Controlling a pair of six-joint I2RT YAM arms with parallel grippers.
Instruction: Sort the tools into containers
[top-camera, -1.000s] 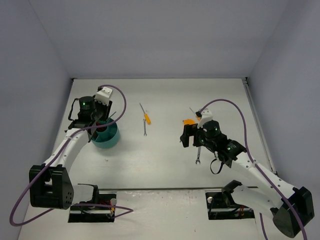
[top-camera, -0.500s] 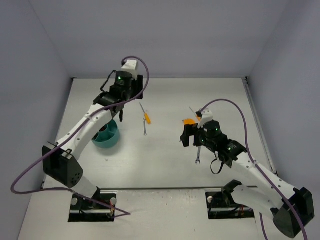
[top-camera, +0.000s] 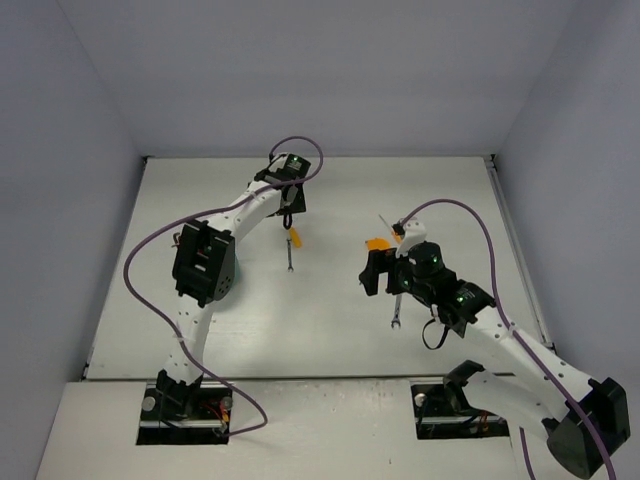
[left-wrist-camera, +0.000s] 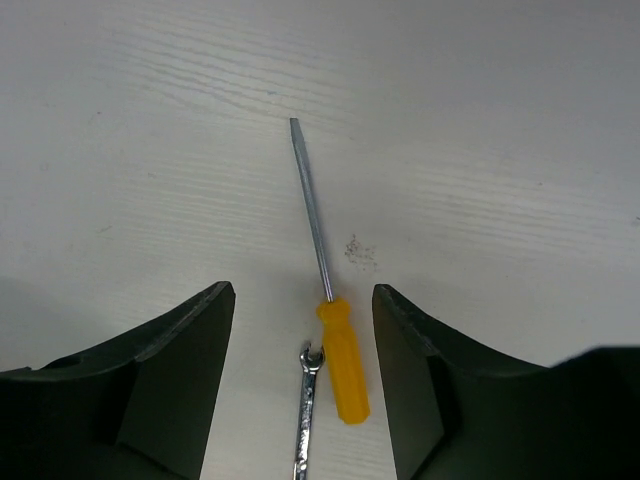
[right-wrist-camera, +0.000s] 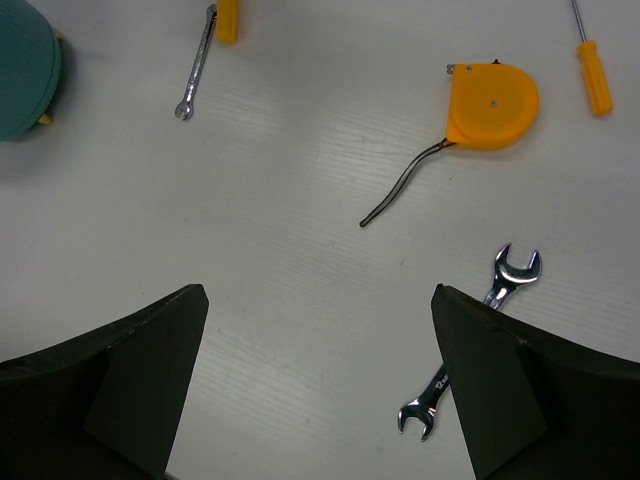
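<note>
Hovering over the orange-handled screwdriver (left-wrist-camera: 342, 362), left jaws wide, empty, right jaws wide, empty, wrench (right-wrist-camera: 514, 272) stamp unreadable.

The small silver wrench (left-wrist-camera: 305, 420), lying within the span of the left gripper (left-wrist-camera: 302, 298), runs off the bottom edge of the left wrist view; only its upper open end and part of its shaft show. That gripper's fingers (left-wrist-camera: 170, 380) are cropped there too, and overhead they are hidden beneath the wrist. The round teal plastic bowl (right-wrist-camera: 25, 68), far to the left of the right gripper (right-wrist-camera: 318, 295), is cut by the picture's edge. Overhead, the left arm (top-camera: 205, 265) covers most of it. Ahead and left of the right gripper, an orange screwdriver handle (right-wrist-camera: 227, 20) is cropped at the top edge. The larger silver open-ended wrench (right-wrist-camera: 512, 272) passes behind that gripper's right finger (right-wrist-camera: 520, 400) mid-shaft.
</note>
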